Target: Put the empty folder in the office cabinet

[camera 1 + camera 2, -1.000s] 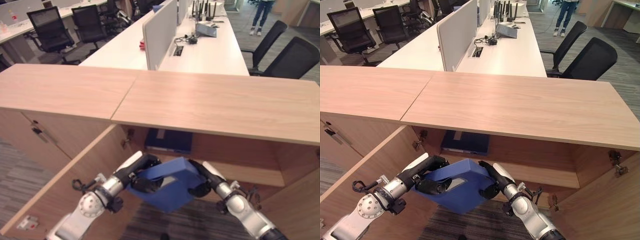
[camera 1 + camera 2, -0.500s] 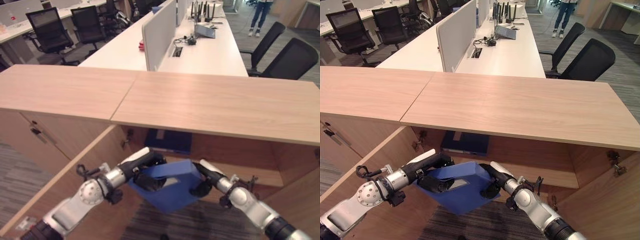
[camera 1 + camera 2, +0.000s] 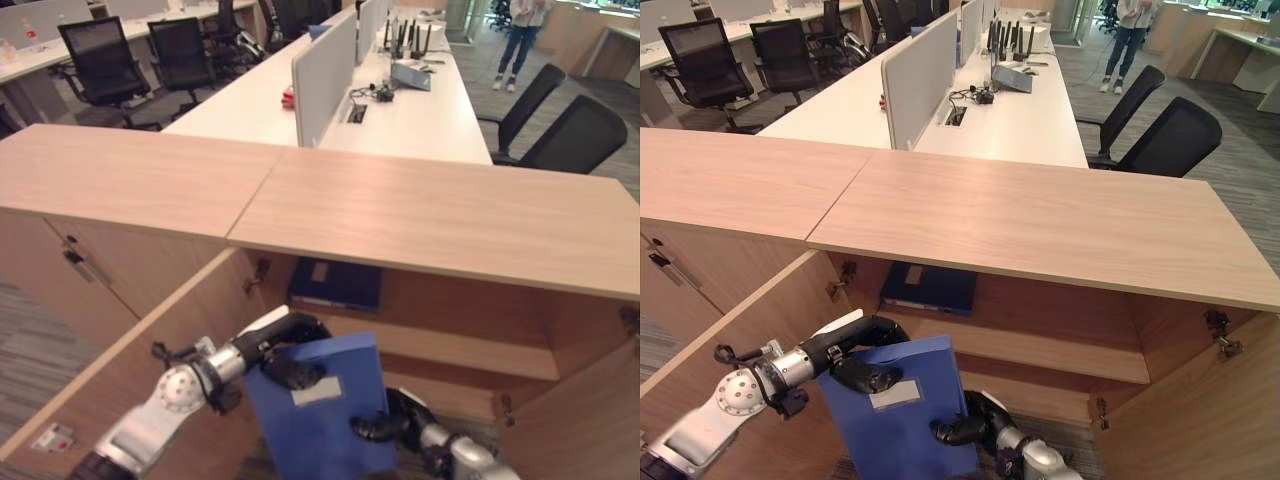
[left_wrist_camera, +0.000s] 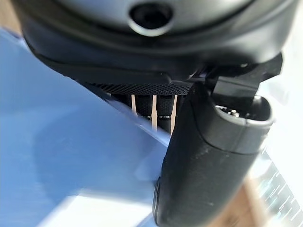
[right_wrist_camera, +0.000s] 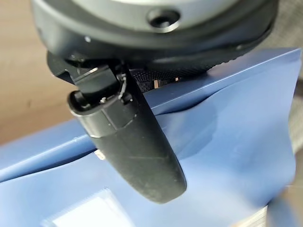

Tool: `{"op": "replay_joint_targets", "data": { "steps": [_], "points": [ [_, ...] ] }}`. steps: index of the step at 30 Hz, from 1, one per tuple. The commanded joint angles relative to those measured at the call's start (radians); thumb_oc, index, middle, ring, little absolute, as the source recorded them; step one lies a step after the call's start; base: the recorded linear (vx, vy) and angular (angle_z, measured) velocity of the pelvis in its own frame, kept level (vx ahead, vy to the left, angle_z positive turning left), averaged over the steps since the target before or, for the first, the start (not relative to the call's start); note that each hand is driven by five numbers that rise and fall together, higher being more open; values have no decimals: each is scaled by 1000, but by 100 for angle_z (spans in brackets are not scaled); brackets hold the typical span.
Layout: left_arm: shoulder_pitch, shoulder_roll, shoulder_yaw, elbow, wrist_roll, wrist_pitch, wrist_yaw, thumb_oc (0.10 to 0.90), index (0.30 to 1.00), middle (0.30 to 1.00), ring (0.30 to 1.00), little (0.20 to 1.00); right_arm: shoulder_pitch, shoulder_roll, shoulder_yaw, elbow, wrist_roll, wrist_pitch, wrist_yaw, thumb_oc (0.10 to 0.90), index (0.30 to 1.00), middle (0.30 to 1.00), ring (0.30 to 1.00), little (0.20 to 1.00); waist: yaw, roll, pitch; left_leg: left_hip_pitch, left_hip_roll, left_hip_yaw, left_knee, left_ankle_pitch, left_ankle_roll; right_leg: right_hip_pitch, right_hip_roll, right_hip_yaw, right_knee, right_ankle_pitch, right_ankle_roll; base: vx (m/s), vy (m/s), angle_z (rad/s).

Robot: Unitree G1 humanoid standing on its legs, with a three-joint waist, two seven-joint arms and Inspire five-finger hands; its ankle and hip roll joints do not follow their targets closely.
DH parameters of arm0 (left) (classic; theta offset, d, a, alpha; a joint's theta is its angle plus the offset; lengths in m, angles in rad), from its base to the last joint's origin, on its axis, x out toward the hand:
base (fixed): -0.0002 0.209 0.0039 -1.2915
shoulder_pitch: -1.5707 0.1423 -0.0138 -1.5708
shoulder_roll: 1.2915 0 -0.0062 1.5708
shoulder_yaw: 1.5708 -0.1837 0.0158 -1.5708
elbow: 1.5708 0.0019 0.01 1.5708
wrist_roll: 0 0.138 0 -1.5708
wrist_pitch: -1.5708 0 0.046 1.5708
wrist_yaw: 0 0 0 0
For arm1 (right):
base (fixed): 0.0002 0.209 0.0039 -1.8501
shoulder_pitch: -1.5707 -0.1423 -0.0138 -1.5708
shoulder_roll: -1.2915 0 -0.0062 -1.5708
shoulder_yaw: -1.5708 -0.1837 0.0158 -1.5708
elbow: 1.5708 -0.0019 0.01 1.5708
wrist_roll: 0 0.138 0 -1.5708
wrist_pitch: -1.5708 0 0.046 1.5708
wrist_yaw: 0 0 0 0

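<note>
A blue folder (image 3: 325, 420) with a white label hangs in front of the open wooden cabinet (image 3: 450, 345), its flat face turned up towards me. My left hand (image 3: 290, 368) grips its upper left edge, thumb on the face and fingers behind, as the left wrist view shows on the folder (image 4: 71, 156). My right hand (image 3: 955, 430) pinches the lower right edge from below; the right wrist view has its thumb pressed on the blue cover (image 5: 227, 156). The folder is outside the cabinet, below the upper shelf.
Another dark blue folder (image 3: 335, 283) lies flat on the cabinet's upper shelf, left side. Both cabinet doors (image 3: 130, 370) stand open to either side. The long wooden cabinet top (image 3: 420, 210) overhangs. Beyond it are white desks, black office chairs (image 3: 585, 125) and a standing person (image 3: 520, 35).
The folder swung from a low flat tilt to a steeper pose with its labelled face towards me. My right hand drew back towards me at about the same height; the left stays on its upper edge.
</note>
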Motion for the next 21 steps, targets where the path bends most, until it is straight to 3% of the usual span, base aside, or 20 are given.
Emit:
{"op": "replay_joint_targets", "data": {
  "steps": [1,4,7,11,15,19,21],
  "points": [
    [-32,-56,-18,-34,-137,-67,23,800,900,900,900,900,-29,132,-71,-76,303,-15,57,400,300,300,300,300,-5,-10,-30,69,20,-5,-1,-155,-34,-41,-39,-30,6,-30,63,0,0,0],
    [49,-108,80,36,-161,-41,54,800,900,900,900,900,28,122,-207,-28,303,-8,22,400,300,300,300,300,-15,-10,-30,67,22,-3,-1,-156,-35,-41,-38,-31,6,-30,62,13,-13,-14],
    [162,-218,212,156,-178,-24,113,800,900,900,900,900,64,97,-387,30,257,-29,-20,400,300,300,300,300,-26,-10,-30,68,23,-3,-1,-158,-33,-43,-34,-29,6,-33,58,19,-22,-9],
    [222,-324,301,262,-203,-9,174,800,900,900,900,900,73,89,-512,49,237,-46,-58,400,300,300,300,300,-36,-6,-24,63,24,-6,-1,-158,-33,-45,-30,-28,6,-39,53,12,-27,2],
    [238,-382,308,402,-224,28,224,800,900,900,900,900,41,95,-577,10,272,-74,-110,400,300,300,300,300,-41,1,-6,46,30,-11,-1,-150,-35,-59,-27,-34,6,-38,50,1,-56,8],
    [250,-377,277,507,-206,55,245,800,900,900,900,900,-15,94,-598,-86,343,-116,-149,400,300,300,300,300,-40,13,16,12,35,-20,-1,-135,-42,-86,-26,-46,6,-35,46,-17,-70,5],
    [238,-371,262,605,-145,68,260,800,900,900,900,900,-69,92,-623,-163,409,-168,-171,400,300,300,300,300,-40,23,29,-15,38,-35,-1,-125,-47,-107,-24,-60,6,-32,37,-21,-96,8]
  ]
}}
